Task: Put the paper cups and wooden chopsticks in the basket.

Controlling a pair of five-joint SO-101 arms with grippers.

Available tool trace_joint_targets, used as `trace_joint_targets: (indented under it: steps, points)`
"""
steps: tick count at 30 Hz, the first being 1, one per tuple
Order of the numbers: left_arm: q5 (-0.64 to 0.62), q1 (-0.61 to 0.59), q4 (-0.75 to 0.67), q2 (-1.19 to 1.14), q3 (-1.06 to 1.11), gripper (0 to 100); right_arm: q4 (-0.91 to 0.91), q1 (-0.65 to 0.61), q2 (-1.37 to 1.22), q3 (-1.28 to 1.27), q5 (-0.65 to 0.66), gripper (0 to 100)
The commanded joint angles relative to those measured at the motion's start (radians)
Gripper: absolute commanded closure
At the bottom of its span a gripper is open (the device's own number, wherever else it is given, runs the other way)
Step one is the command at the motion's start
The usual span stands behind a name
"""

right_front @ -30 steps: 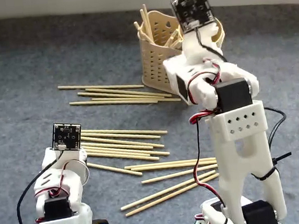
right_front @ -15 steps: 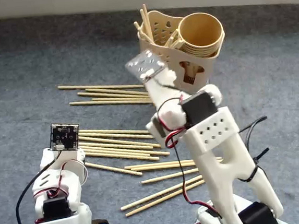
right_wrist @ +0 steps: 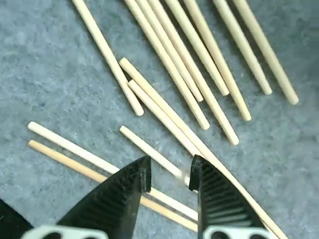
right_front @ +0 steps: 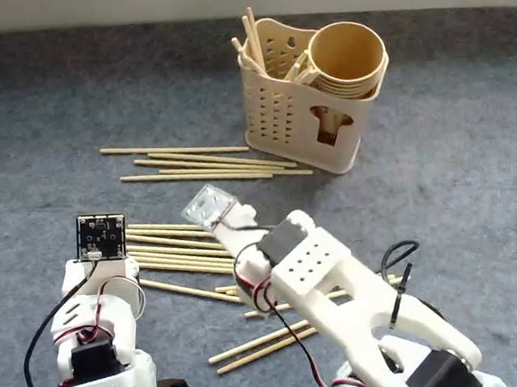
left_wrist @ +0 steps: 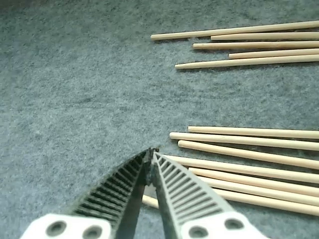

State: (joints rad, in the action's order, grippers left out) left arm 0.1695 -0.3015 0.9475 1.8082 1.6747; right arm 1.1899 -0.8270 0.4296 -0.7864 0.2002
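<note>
A cream plastic basket (right_front: 293, 122) stands at the back of the grey carpet. It holds a stack of paper cups (right_front: 348, 56) and a few wooden chopsticks (right_front: 250, 38). More chopsticks lie on the carpet in a far group (right_front: 203, 163), a middle group (right_front: 186, 247) and a near group (right_front: 284, 334). My right arm (right_front: 306, 266) bends low over the near and middle groups. Its gripper (right_wrist: 169, 172) is open just above the carpet, with one chopstick (right_wrist: 149, 148) running in between its fingertips. My left gripper (left_wrist: 151, 152) is shut and empty, beside the ends of the middle group (left_wrist: 239, 149).
Grey carpet (right_front: 34, 113) covers the whole table, with free room on the left and on the right of the basket. A pale wall edge (right_front: 88, 9) runs along the back. Cables hang beside the right arm's base (right_front: 401, 271).
The right arm has swung from over the basket down and toward the front, onto the loose chopsticks, uncovering the cups in the basket. The left arm has shifted slightly to the left.
</note>
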Motion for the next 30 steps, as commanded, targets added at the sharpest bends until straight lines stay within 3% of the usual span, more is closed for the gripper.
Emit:
trace_joint_targets:
  steps: [1, 12, 22, 30]
  points:
    - [0.006, -0.01, -0.025, 0.004, 0.021, 99, -0.157, -0.024, 0.022, -0.071, 0.011, 85.8]
    - [0.006, -0.01, -0.023, 0.004, 0.021, 99, -0.343, -0.019, 0.019, -0.199, 0.012, 85.8]
    - [0.006, -0.01, -0.023, 0.004, 0.021, 99, -0.386, -0.019, 0.019, -0.272, 0.014, 85.8]
    - [0.006, -0.01, -0.023, 0.004, 0.021, 99, -0.386, 0.025, 0.019, -0.312, 0.127, 93.3]
